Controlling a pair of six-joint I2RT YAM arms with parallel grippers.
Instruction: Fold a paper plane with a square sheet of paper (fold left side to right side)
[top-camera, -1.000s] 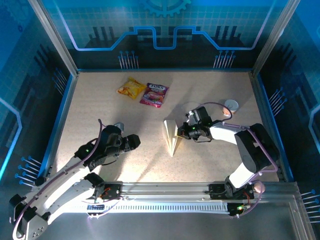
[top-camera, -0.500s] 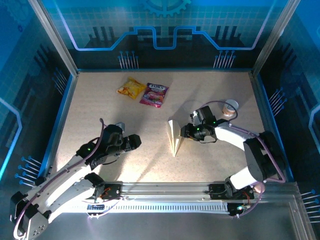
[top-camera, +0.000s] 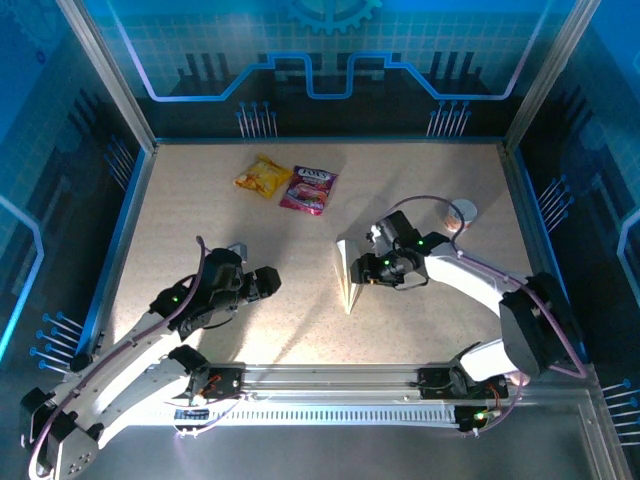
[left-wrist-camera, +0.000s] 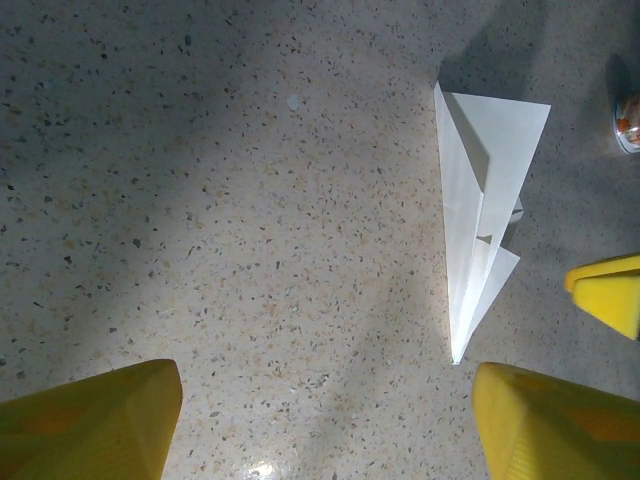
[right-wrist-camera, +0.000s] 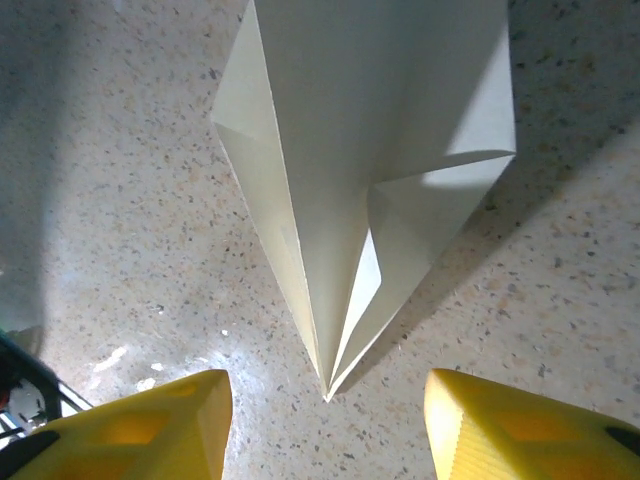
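Swinging out toward the lower right of the top view since a second ago, our right elbow is drawing away while the right gripper (top-camera: 366, 266) is staying close beside the paper plane (top-camera: 347, 272).
We are seeing the plane lying flat near the centre of the table (top-camera: 200, 210), a narrow white dart with its point aiming at the bottom edge of the frame. In the right wrist view, our right gripper (right-wrist-camera: 325, 400) is standing open, its yellow fingers (right-wrist-camera: 150, 425) apart at the bottom of the frame and the plane's tip (right-wrist-camera: 370, 150) lying between them, untouched. We are keeping the left gripper (top-camera: 268, 283) spread wide over bare tabletop left of centre, gripping nothing, the plane (left-wrist-camera: 480, 215) lying at the upper right of its wrist view.
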